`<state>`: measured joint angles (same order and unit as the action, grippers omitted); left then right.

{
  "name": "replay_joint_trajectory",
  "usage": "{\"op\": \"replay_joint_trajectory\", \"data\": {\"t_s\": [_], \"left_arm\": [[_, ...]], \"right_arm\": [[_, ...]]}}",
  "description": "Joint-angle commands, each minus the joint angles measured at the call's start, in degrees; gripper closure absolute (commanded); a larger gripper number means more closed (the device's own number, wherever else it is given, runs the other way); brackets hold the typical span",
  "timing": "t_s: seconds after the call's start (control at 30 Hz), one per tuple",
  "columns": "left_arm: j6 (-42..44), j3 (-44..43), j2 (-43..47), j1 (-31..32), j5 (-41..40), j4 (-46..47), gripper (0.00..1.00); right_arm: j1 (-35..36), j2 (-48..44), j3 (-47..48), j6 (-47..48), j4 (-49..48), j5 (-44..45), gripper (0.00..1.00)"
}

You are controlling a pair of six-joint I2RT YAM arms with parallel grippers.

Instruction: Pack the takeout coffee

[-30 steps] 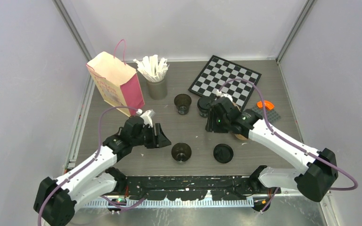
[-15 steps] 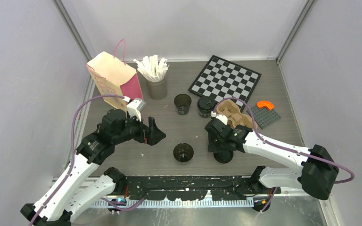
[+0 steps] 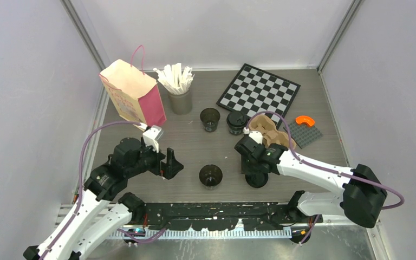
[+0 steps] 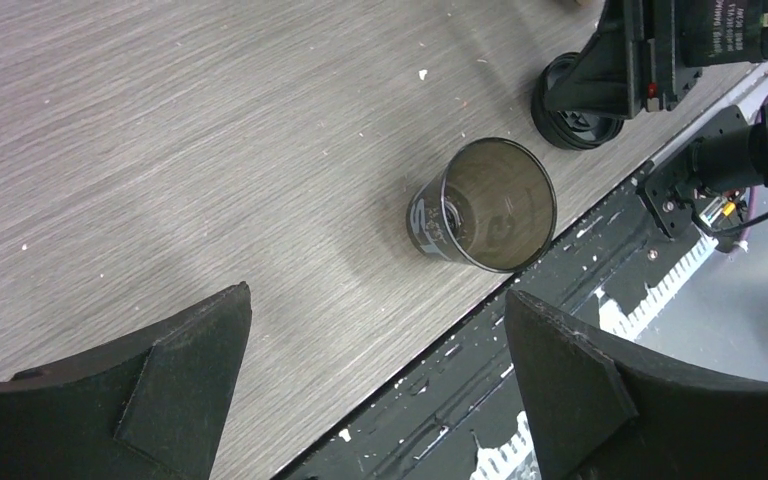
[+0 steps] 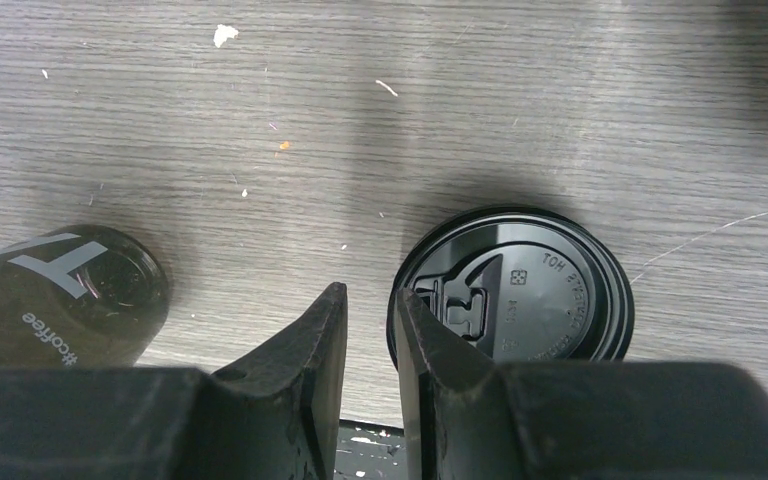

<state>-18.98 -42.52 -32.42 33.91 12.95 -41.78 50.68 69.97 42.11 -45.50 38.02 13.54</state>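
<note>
Across the near half of the table [image 3: 216,149], both arms have moved in the last second: my left arm [image 3: 95,187] has drawn back toward the near left and risen, and my right arm [image 3: 314,170] has dropped from the front edge of the cup carrier [image 3: 273,136] to just in front of it. That leaves the carrier partly uncovered, just beside the lidded cup [image 3: 236,122]. The left gripper [image 3: 171,164], half closed a second ago, now has its jaws spread wide with nothing between them, clear of the near open cup [image 4: 482,205], which stands upright close to the table's near edge, barely shifted. The right gripper [image 5: 369,292] has narrowed while dropping onto the loose lid [image 5: 520,285], which lies flat just right of that cup. For the packing I judge that capping comes next: lid onto the near cup, with nothing in the carrier yet. The left arm is bent at the elbow, its gripper aimed right toward the cup from some way off. The right forearm reaches left with the wrist pitched down; its fingers [image 5: 305,350] sit a sliver apart at the lid's left rim, one outside and one over it, and I cannot tell whether they pinch it yet.
</note>
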Motion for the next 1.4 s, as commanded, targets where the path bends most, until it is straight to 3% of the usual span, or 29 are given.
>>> {"op": "replay_joint_trajectory", "data": {"t_s": [0.0, 0.53, 0.83, 1.37], "left_arm": [[1.0, -0.4, 1.2, 0.2, -3.0, 0.7, 0.0], [0.9, 1.2, 4.2, 0.2, -4.2, 1.4, 0.0], [0.9, 1.2, 3.3, 0.3, -5.3, 1.1, 0.0], [0.6, 1.1, 3.3, 0.3, -6.9, 0.7, 0.0]], "right_arm": [[0.3, -3.0, -0.3, -1.5, 0.7, 2.8, 0.7], [0.3, 0.3, -2.1, -3.0, -1.3, 2.4, 0.76], [0.3, -0.8, -2.8, -3.3, -2.4, 2.3, 0.99], [0.3, -8.6, -1.8, -3.3, 3.0, 4.7, 1.0]]}}
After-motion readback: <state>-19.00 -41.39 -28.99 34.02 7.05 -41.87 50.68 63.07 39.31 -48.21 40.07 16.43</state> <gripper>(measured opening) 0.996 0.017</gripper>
